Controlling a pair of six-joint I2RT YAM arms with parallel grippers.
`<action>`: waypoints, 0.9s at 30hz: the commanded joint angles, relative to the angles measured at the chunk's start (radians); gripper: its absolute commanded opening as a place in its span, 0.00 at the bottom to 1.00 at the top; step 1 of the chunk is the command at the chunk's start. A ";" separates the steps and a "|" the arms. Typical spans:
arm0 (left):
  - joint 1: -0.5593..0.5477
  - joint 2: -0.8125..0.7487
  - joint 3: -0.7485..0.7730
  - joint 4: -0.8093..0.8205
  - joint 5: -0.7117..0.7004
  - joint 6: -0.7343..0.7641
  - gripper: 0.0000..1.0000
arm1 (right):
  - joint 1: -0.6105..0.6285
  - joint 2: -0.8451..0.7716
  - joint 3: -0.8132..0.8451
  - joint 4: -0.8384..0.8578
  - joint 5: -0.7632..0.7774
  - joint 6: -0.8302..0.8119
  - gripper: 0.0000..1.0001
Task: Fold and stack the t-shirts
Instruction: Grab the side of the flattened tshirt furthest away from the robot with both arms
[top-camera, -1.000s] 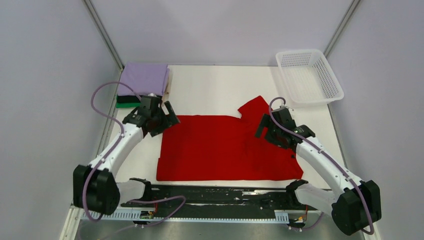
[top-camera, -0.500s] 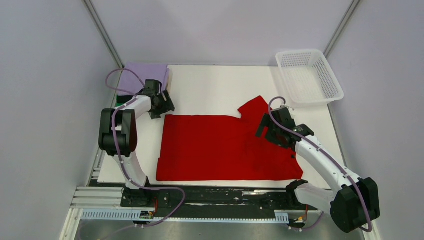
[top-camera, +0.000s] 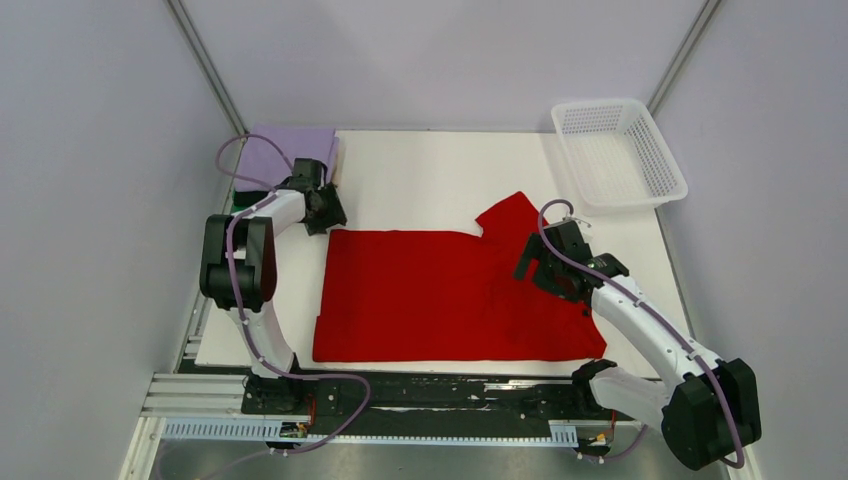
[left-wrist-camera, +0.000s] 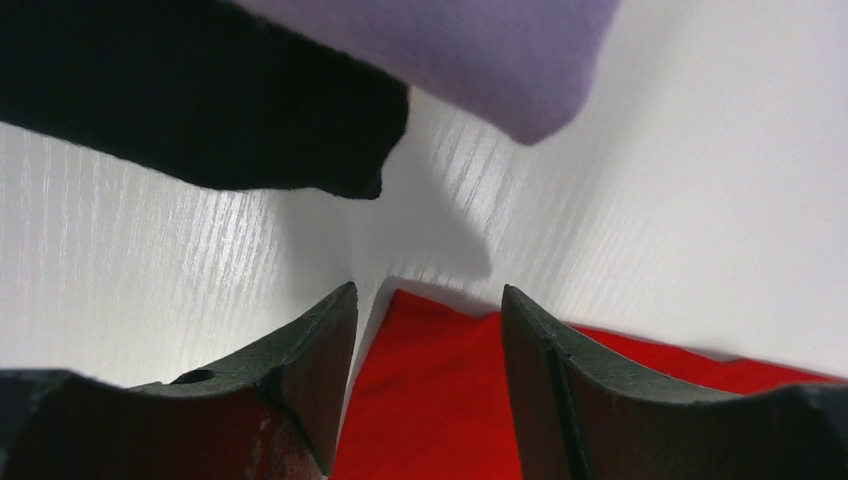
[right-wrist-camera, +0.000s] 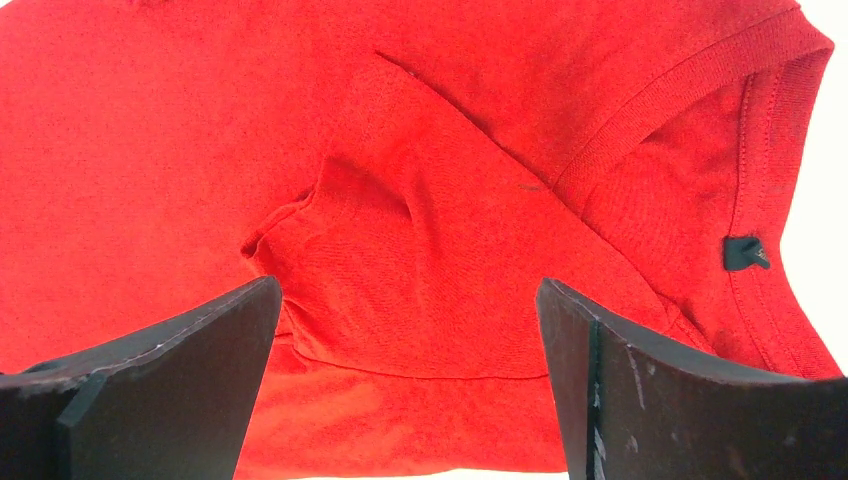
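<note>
Top external: plain bright red cloth t-shirt (top-camera: 440, 295) lies part-folded on white table (top-camera: 420, 170). Left gripper (left-wrist-camera: 425, 300) narrowly parted, empty, straddling the shirt's far-left corner; right gripper (right-wrist-camera: 408, 285) wide, empty, over collar side. Best to pinch all layers at both ends, then lift evenly.

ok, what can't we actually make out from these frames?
- Top view: the left arm hides the layers under the lavender t-shirt.
- Left wrist view: the left gripper is open astride a corner of the red t-shirt; contact unclear.
- Right wrist view: the neck label is too small to read.
- Top view: the right gripper covers the red t-shirt's collar.
</note>
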 joint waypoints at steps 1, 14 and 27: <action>-0.046 0.027 0.010 -0.084 -0.047 0.036 0.62 | -0.003 0.004 0.006 0.013 0.021 0.009 1.00; -0.097 0.092 0.071 -0.178 -0.122 0.056 0.27 | -0.005 0.002 -0.010 0.014 0.046 0.003 1.00; -0.134 -0.021 0.084 -0.197 -0.131 0.103 0.00 | -0.046 0.198 0.159 0.104 0.123 -0.008 1.00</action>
